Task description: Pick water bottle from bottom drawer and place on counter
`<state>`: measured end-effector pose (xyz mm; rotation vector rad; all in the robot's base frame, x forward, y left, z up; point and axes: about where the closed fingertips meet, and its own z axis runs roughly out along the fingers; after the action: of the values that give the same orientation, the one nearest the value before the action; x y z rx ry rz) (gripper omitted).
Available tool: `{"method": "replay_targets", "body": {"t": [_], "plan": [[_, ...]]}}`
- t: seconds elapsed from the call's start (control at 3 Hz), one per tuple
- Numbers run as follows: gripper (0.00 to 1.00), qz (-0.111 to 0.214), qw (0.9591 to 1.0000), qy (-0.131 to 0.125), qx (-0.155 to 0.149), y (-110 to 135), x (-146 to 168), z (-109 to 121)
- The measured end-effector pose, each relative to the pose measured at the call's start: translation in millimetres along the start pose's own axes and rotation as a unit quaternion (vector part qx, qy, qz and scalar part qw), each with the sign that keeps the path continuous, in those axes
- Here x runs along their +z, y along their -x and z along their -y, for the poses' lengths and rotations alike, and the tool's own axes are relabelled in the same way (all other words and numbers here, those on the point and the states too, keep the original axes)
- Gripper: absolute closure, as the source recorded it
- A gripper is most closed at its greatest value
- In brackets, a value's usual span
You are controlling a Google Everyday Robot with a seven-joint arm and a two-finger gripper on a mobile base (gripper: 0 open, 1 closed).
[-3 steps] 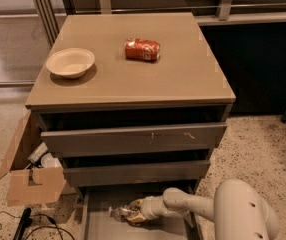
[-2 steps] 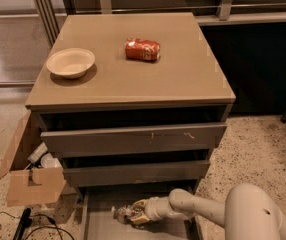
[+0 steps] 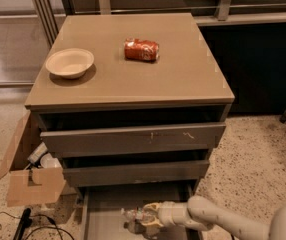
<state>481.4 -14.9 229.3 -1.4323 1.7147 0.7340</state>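
The water bottle [image 3: 133, 215] is held on its side above the floor of the open bottom drawer [image 3: 105, 209], at the lower middle of the camera view. It is clear plastic with a dark label band. My gripper [image 3: 149, 216] reaches in from the right, inside the drawer, right at the bottle's right end and around it. The white arm runs off to the lower right corner. The counter [image 3: 183, 69] is the tan top of the cabinet, above the drawers.
A red soda can [image 3: 141, 49] lies on its side on the counter, with a beige bowl [image 3: 69, 62] at its left. Two upper drawers [image 3: 133, 139] stand slightly pulled out above the gripper. A cardboard box [image 3: 28, 179] and cables sit on the floor at left.
The gripper has stayed at the bottle in the bottom drawer. The arm's bulky white body has shifted right and lower in the view. The bottle has been lifted.
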Motion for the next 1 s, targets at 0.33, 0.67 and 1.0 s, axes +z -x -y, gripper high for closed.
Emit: {"method": "replay_targets", "body": {"t": [0.33, 0.67, 1.0], "plan": [[1.0, 0.0, 0.9996, -0.011, -0.025, 27, -60, 6], [1.0, -0.002, 0.9992, -0.008, -0.039, 57, -119, 30], [1.0, -0.021, 0.998, -0.012, -0.059, 89, -171, 47]]}}
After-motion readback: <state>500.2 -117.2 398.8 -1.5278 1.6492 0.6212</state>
